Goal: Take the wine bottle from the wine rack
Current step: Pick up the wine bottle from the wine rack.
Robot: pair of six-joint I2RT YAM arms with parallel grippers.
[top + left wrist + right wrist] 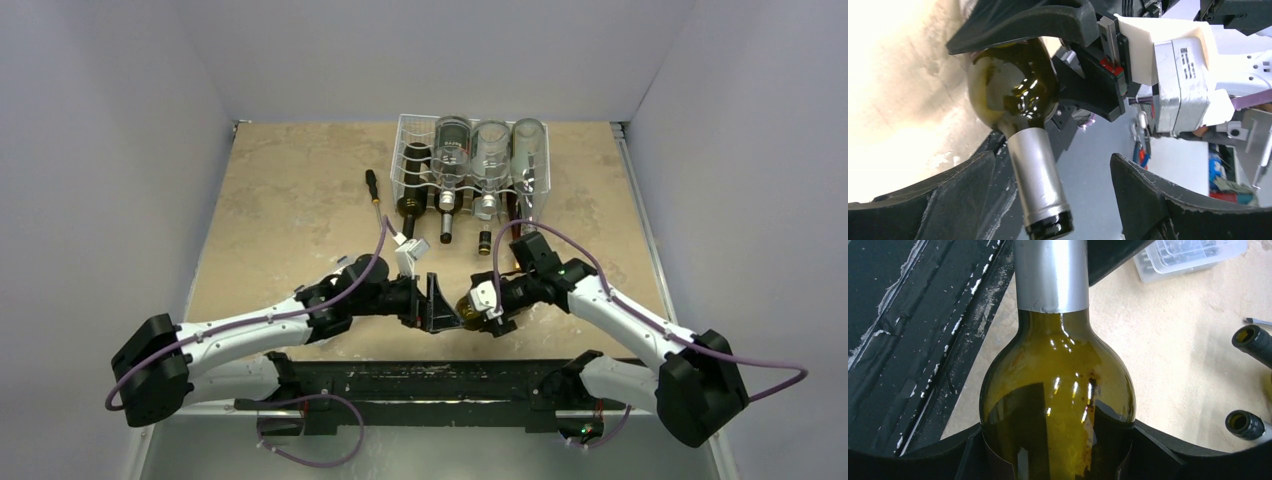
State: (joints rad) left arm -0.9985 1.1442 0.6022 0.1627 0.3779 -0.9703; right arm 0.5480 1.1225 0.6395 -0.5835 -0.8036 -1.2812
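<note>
The wine bottle [1058,405] is out of the wine rack [405,150], well apart from it toward the near edge of the table [290,200]. Right fingers [1168,450] are clamped on its green body; left fingers [1158,200] stand apart on either side of its silver-capped neck. Other bottles [470,150] lie in that rack

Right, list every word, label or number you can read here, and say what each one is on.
Small white printed sticker on the grey metal motor block: print too blurred to read.
Olive-green glass wine bottle, silver foil neck sleeve: no lettering showing.
Nothing else legible.
</note>
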